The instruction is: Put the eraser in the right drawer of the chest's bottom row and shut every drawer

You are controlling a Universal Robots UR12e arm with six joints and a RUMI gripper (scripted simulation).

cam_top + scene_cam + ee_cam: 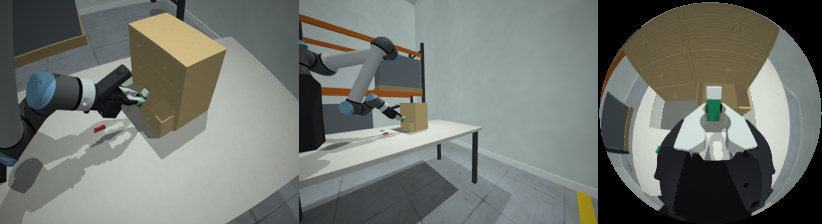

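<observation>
A wooden chest [173,69] of drawers stands upright on the table. Its bottom right drawer [159,114] is pulled partly out. My gripper [141,99] is shut on the eraser [142,96], a white block with a green sleeve. It holds the eraser in the air just at the near edge of the open drawer, close to the chest front. In the wrist view the eraser [713,104] sticks out past the fingertips, with the open drawer [729,98] right behind it. In the exterior view the gripper [402,119] is at the chest's front [414,117].
A small red object [99,128] lies on the table left of the drawer, under my arm. A small green object [658,149] lies on the table, seen at the left of the wrist view. A shelf rack stands behind the table.
</observation>
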